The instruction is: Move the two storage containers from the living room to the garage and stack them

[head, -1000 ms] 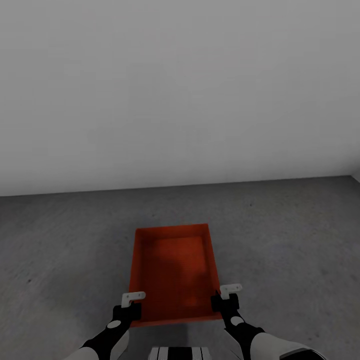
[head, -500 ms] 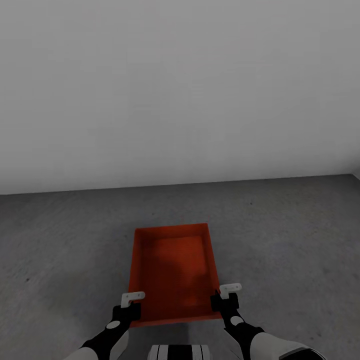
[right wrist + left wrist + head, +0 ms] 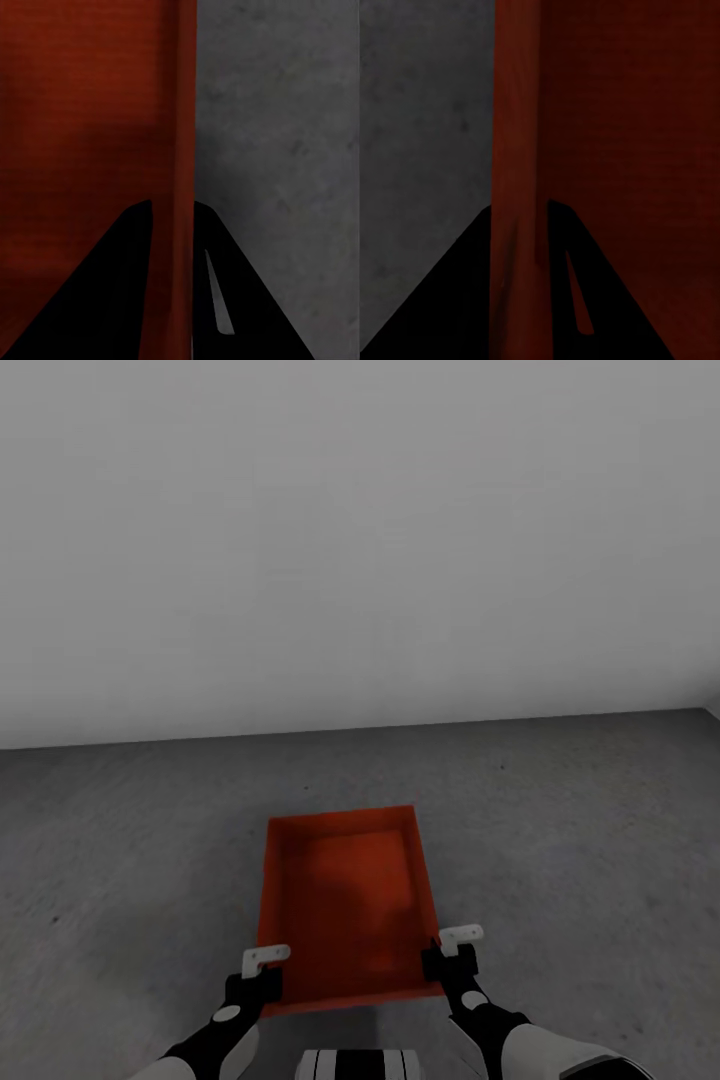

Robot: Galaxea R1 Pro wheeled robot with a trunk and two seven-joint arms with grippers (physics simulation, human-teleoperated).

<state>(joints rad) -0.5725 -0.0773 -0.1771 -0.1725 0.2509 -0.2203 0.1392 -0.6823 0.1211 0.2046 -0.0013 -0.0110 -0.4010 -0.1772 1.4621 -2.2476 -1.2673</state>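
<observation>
One orange-red storage container (image 3: 345, 900) is in the garage, over the dark grey concrete floor (image 3: 560, 830), open side up and empty. I cannot tell whether it rests on the floor or hangs just above it. My left gripper (image 3: 264, 963) is shut on the container's left wall near the front corner. My right gripper (image 3: 457, 943) is shut on the right wall opposite. In the left wrist view the red wall (image 3: 517, 150) runs between the two dark fingers of the left gripper (image 3: 520, 217). The right wrist view has the other wall (image 3: 182, 112) pinched in the right gripper (image 3: 172, 214).
A plain white wall (image 3: 360, 540) stands a short way beyond the container and meets the floor along a straight line. Bare concrete stretches to both sides. A room corner shows at the far right edge (image 3: 712, 710).
</observation>
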